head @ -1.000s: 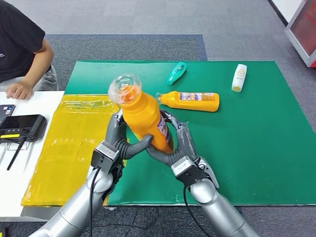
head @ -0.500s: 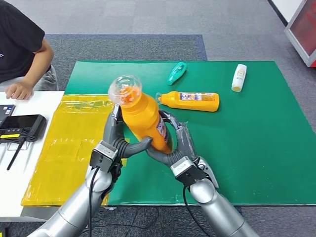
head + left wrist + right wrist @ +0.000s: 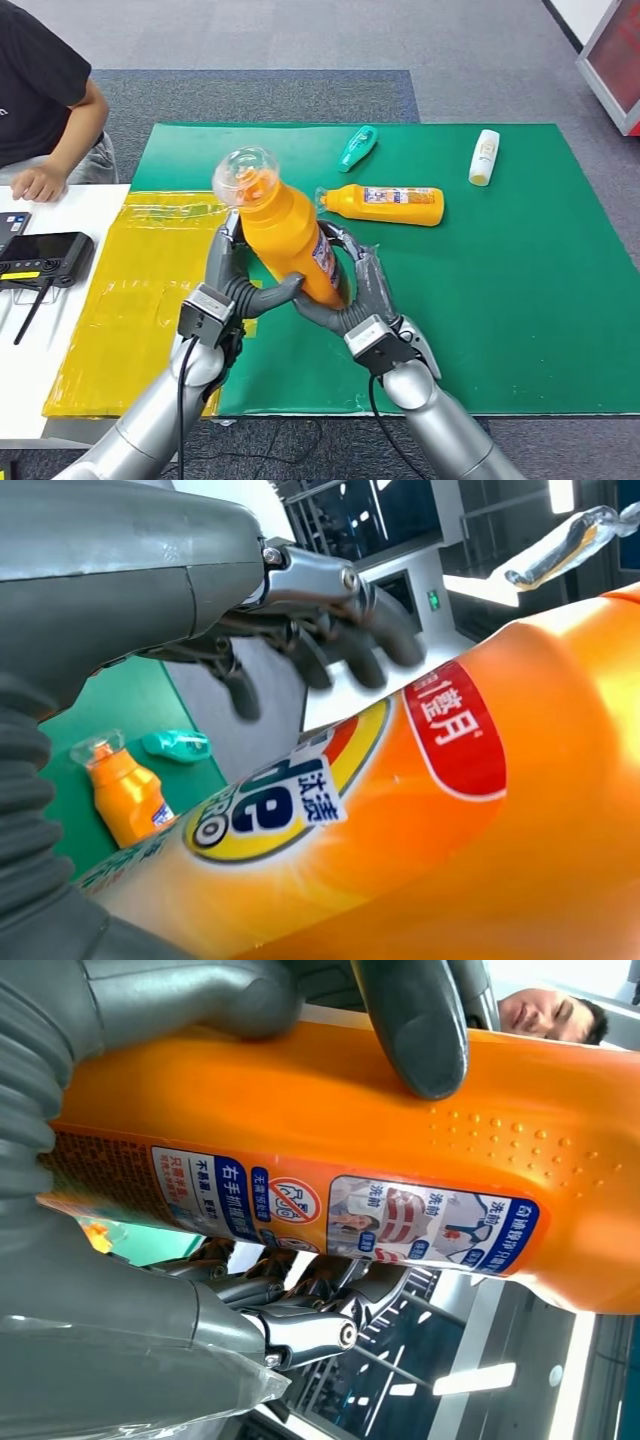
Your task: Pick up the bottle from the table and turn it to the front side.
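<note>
Both hands, the left hand [image 3: 240,283] and right hand [image 3: 355,290], clasp the orange bottle [image 3: 290,243] above the near edge of the green mat [image 3: 513,270]; its clear cap [image 3: 243,178] has tipped leftward since 1 s ago, so turning is probably underway. A second orange bottle [image 3: 389,204] lies toward the far edge, and a seated person [image 3: 45,90] waits at the white desk [image 3: 30,330].

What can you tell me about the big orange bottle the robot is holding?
The bottle looks like glossy orange plastic, with a clear domed cap over an orange top. One side carries a big colourful logo label, another a strip of small pictures and print, beside a patch of raised dots. It is lifted off the green mat, tilted, cap up and leaning toward the robot's left. The left hand and right hand grip its lower body from either side.
</note>
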`<state>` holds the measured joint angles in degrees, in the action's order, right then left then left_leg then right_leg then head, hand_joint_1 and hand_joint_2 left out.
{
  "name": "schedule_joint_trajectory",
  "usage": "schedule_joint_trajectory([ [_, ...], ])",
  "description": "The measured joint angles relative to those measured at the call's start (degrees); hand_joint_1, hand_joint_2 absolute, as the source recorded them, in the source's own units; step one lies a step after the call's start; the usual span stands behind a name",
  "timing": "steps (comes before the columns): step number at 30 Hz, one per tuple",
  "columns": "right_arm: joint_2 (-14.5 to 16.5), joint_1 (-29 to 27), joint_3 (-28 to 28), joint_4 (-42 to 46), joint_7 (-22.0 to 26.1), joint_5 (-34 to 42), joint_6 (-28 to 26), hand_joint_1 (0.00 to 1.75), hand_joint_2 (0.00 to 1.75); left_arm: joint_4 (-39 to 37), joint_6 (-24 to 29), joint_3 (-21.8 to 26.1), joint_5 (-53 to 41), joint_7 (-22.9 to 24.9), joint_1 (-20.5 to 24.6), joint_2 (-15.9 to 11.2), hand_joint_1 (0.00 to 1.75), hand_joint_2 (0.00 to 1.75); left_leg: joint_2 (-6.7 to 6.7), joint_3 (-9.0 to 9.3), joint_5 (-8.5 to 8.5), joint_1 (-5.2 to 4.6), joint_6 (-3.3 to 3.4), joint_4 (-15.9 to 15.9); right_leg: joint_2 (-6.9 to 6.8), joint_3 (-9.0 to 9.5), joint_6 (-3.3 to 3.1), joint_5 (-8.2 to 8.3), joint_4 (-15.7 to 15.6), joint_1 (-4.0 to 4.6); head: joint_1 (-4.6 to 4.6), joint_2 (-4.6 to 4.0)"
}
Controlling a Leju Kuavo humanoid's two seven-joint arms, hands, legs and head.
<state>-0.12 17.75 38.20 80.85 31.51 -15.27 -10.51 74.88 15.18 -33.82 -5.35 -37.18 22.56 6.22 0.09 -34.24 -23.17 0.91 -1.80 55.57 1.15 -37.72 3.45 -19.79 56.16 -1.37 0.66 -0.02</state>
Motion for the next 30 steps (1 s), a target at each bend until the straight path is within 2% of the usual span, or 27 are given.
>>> schedule_joint_trajectory([
  [7,0.1,0.2,0.3,-0.2,0.4,0.3,0.5,1.75,1.75,0.0,-0.8,0.4,0.0,0.0,0.7,-0.3,0.10,1.75,0.00,-0.01,0.01,0.00,0.00,0.0,0.00,0.00,0.00,0.01,0.0,0.00,0.01,0.01],
  [11,0.1,0.9,0.6,-0.7,0.6,0.4,2.1,1.75,1.75,0.0,-1.4,0.8,0.3,0.0,0.8,-0.5,0.00,1.75,0.01,-0.01,0.01,0.00,0.00,0.0,0.00,-0.02,-0.01,0.02,0.0,0.00,0.00,0.00],
  [17,0.1,1.7,1.2,-1.8,0.8,1.5,5.6,1.75,1.75,0.0,-3.1,1.4,1.4,-0.1,0.7,-0.5,0.00,1.75,0.01,-0.02,0.02,0.00,-0.01,0.0,0.00,-0.03,-0.01,0.02,0.0,0.00,0.00,0.00],
  [30,0.2,3.7,3.4,-3.2,1.0,1.5,6.0,1.75,1.75,-0.2,-5.6,2.0,3.6,-0.3,0.7,0.1,0.00,1.75,0.01,-0.03,0.02,0.00,-0.01,0.0,0.01,-0.05,-0.02,0.03,0.0,0.00,0.01,0.00],
])
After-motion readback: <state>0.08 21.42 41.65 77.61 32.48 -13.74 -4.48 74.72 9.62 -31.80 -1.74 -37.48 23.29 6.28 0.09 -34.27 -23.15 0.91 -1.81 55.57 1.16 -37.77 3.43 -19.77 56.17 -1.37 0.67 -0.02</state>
